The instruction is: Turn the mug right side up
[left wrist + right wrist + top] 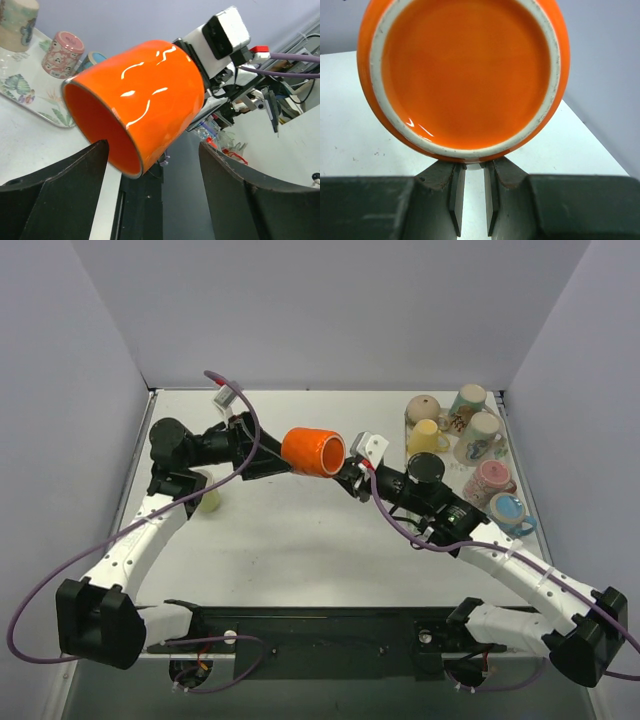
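The orange mug (313, 452) hangs on its side in the air over the middle of the table, between my two grippers. My right gripper (347, 473) holds it from the base side. In the right wrist view the mug's base (465, 75) with its pale unglazed ring fills the frame, and the gripper (474, 167) is nearly shut just under it; the handle is hidden. My left gripper (275, 453) is open. In the left wrist view the mug's mouth (100, 130) faces the camera, and the gripper (152, 150) has its jaws wide apart on either side of the rim.
A patterned tray (452, 456) at the back right holds several mugs, among them a yellow one (427, 437) and a pink one (490, 478); a blue mug (508, 510) stands on it too. A small pale yellow-green object (210, 502) lies under the left arm. Walls close in both sides.
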Available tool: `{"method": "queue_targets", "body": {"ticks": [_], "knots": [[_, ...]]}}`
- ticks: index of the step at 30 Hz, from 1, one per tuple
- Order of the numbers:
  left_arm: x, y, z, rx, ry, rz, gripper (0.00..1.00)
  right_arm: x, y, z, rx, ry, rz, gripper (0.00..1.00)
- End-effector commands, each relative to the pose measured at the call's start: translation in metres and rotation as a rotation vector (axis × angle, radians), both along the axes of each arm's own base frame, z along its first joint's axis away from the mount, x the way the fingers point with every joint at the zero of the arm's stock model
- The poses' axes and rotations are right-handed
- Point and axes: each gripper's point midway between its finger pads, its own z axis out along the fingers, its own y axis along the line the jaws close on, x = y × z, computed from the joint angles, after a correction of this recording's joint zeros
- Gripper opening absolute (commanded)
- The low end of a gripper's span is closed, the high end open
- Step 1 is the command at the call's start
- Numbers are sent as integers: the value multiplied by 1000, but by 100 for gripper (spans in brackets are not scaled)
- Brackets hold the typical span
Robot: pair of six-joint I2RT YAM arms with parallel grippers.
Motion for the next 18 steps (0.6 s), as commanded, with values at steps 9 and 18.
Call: {"method": "queue_targets", "body": {"ticks": [9,18], "knots": [[-18,-7,30,-100,-28,-45,7,5,41,38,171,-35,112,0],[63,27,-72,478,-118,420,0,37,-22,-28,-85,84,-223,79]]}}
